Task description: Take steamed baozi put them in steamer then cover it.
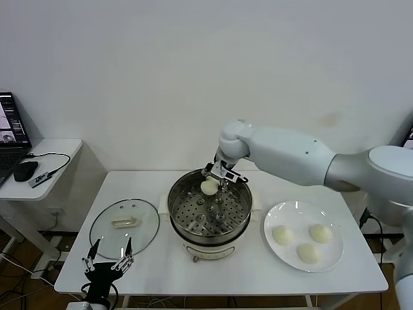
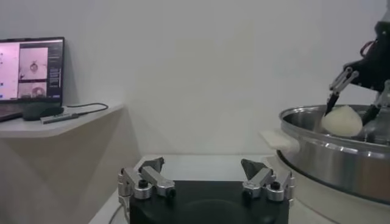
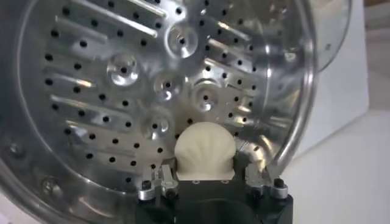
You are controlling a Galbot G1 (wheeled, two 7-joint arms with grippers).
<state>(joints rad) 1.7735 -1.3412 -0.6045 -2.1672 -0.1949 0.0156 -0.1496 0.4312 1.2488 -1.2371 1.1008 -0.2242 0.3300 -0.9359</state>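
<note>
A cream-white baozi [image 1: 209, 186] hangs over the far side of the steel steamer [image 1: 181, 190], and my right gripper [image 1: 215, 181] is shut on it. In the right wrist view the same baozi [image 3: 204, 151] is pinched between the fingers [image 3: 166, 178] just above the perforated tray [image 3: 122, 91]. Three more baozi [image 1: 310, 252] lie on the white plate [image 1: 284, 212] to the right. The glass lid [image 1: 145, 227] with its white handle rests flat on the table left of the steamer. My left gripper [image 1: 108, 256] hovers open at the front left, near the lid's front edge.
The steamer's cream base [image 1: 210, 250] stands mid-table. A side desk [image 1: 48, 152] at the far left carries a laptop [image 1: 11, 128], mouse and cable. In the left wrist view the steamer wall [image 2: 341, 163] shows at the right, with the right gripper and baozi [image 2: 341, 120] above it.
</note>
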